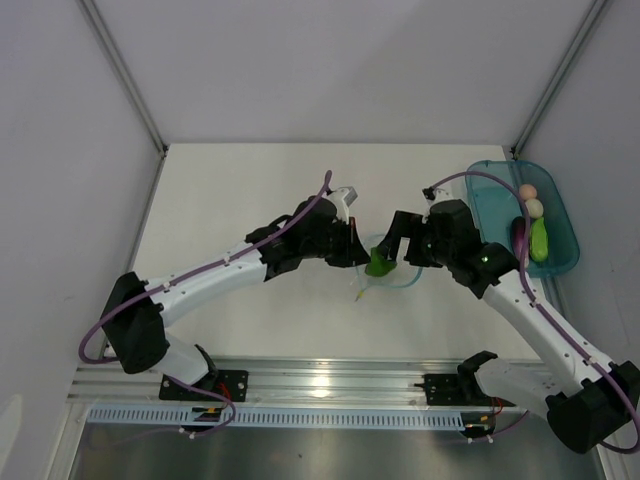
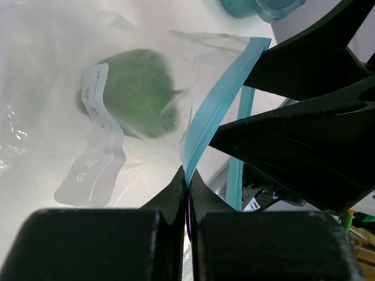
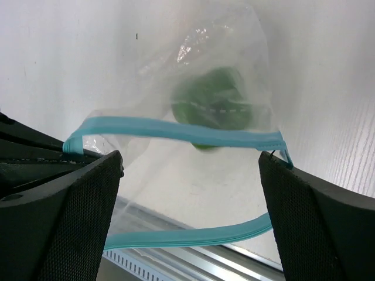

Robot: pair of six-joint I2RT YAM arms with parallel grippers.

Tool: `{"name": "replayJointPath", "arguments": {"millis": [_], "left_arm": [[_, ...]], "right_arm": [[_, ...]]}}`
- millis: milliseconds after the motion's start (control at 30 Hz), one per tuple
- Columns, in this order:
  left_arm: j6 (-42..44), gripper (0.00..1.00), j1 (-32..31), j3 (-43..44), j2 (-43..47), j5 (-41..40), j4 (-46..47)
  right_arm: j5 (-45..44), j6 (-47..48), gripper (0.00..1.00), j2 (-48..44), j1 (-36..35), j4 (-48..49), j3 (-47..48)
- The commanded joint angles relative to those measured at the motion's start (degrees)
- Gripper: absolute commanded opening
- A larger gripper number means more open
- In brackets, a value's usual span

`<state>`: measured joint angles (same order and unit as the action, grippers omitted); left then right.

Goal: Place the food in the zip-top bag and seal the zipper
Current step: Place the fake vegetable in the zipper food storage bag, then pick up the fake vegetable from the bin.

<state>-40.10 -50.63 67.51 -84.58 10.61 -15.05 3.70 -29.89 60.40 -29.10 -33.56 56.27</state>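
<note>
Bright, even light; glints on the zip-top bag (image 3: 193, 41), metal rail (image 1: 320, 383) glaring.

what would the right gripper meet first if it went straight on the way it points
Probably the zipper across the zip-top bag's open mouth, then the green bell pepper inside; depth is unclear.

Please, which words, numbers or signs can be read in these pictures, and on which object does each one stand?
None can be read.
White label on the zip-top bag: small printed marks, too blurred to read.
</note>
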Motion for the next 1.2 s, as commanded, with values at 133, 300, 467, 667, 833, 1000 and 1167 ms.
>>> {"name": "replayJointPath", "arguments": {"millis": [133,300,467,667,833,1000,1167], "left_arm": [[-3.76,0.01,-0.26,3.24,1.17,-0.94,-0.51],[-2.88,0.01,-0.26,6.14,-0.06,-1.55,-2.43],[-0.6,0.01,-0.26,7.47,-1.03,-3.05,-4.2],[1.25,0.01,-0.26,4.31,-0.07,-4.54,-2.88],[2.47,0.01,-0.26,1.76,0.2,-4.37,-0.16],[3.62,0.01,-0.26,-0.62,0.29,-3.32,3.09],[4.5,0.01,-0.26,-3.87,1.69,-2.7,4.85]], "right_arm": [[-2.47,2.47,0.99,-2.3,-0.34,-1.41,5.25],[-6.23,4.31,0.99,-2.66,0.27,-6.5,12.44],[-5.73,6.51,0.99,-0.99,8.69,-9.59,16.94],[-5.54,7.74,0.99,0.42,25.3,-9.68,19.05],[-12.75,9.06,1.0,7.6,32.87,-9.51,20.72],[-16.35,7.75,0.99,15.7,39.55,-5.82,20.02],[-19.43,5.98,0.98,26.4,44.39,-5.72,22.65]]}}
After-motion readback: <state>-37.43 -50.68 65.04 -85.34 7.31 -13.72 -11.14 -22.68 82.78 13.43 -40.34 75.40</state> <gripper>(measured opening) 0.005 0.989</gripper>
